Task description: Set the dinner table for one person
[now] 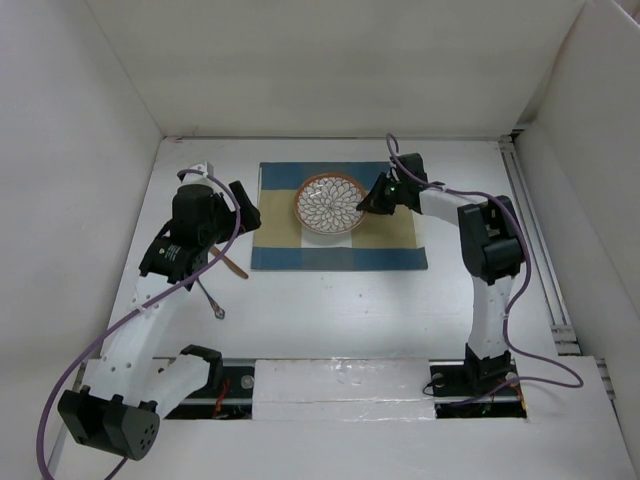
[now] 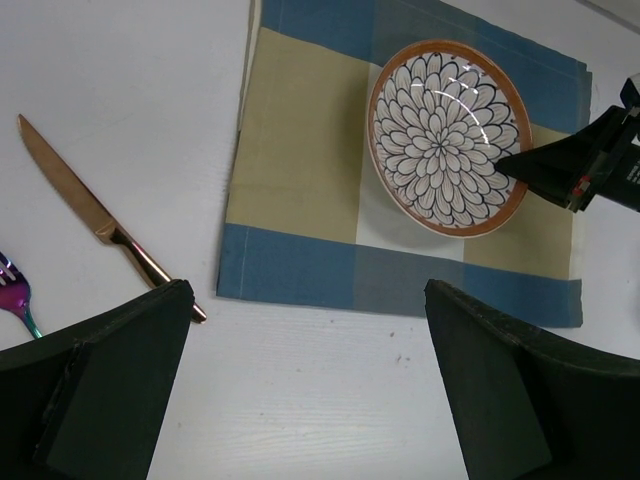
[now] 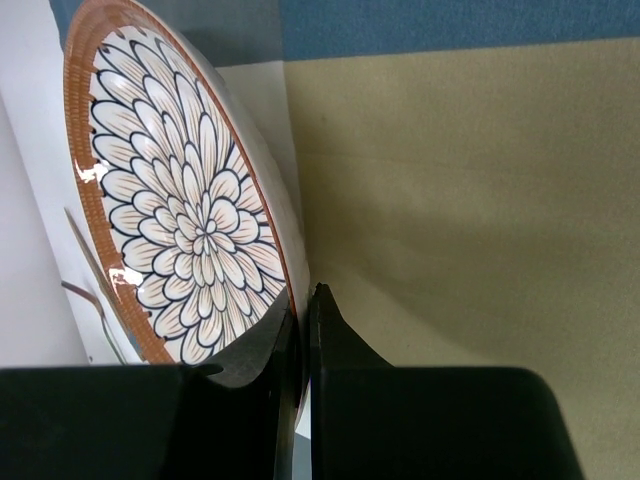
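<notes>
A round plate (image 1: 330, 203) with an orange rim and a blue flower pattern is over the middle of the blue-and-beige checked placemat (image 1: 340, 248) on the white dinner table (image 1: 340, 310). My right gripper (image 3: 303, 300) is shut on the plate's right rim (image 3: 290, 250), one finger inside and one under it. The left wrist view shows the same plate (image 2: 445, 135) with the right gripper (image 2: 512, 163) at its edge. My left gripper (image 2: 308, 290) stands wide open over bare table, just off the middle of the placemat's (image 2: 300, 170) left edge, with nothing between its fingers.
A copper-coloured knife (image 2: 90, 215) lies on the table left of the placemat, and a rainbow-tinted fork (image 2: 15, 290) lies further left. From above, the knife (image 1: 232, 263) and fork (image 1: 212, 300) sit under my left arm. White walls enclose the table.
</notes>
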You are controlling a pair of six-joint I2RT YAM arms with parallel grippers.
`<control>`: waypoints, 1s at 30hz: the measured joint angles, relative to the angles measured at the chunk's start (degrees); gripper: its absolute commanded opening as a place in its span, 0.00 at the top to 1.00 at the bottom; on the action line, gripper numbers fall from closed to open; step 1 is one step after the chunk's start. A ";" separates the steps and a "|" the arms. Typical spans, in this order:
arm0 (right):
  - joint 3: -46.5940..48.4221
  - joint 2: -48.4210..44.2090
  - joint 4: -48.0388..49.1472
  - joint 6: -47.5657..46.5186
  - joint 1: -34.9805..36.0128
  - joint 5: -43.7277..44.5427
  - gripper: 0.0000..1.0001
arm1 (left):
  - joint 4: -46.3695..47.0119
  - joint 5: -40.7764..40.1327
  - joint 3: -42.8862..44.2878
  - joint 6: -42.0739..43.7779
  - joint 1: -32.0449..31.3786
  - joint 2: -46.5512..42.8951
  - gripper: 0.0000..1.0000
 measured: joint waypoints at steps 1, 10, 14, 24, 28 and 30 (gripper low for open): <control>-0.37 0.00 0.35 -0.15 0.00 -0.04 1.00 | 0.00 0.02 0.00 0.00 0.00 0.00 0.00; -2.69 0.00 1.81 -0.70 -0.74 -1.14 1.00 | 0.15 0.24 -0.31 0.00 0.00 -0.02 0.00; -3.58 0.00 2.34 -0.83 -1.53 -1.64 1.00 | 0.20 0.61 -0.39 0.02 0.00 -0.02 0.00; -3.72 -0.02 2.62 -1.42 -2.71 -2.21 1.00 | 0.35 1.14 -0.39 0.02 0.00 -0.02 0.00; -3.72 -0.02 2.69 -1.40 -2.75 -2.45 0.80 | 0.35 1.25 -0.39 0.02 0.00 -0.02 0.00; -3.72 -0.02 3.58 -0.96 -2.75 -3.48 0.66 | 0.35 1.25 -0.39 0.02 0.00 -0.02 0.00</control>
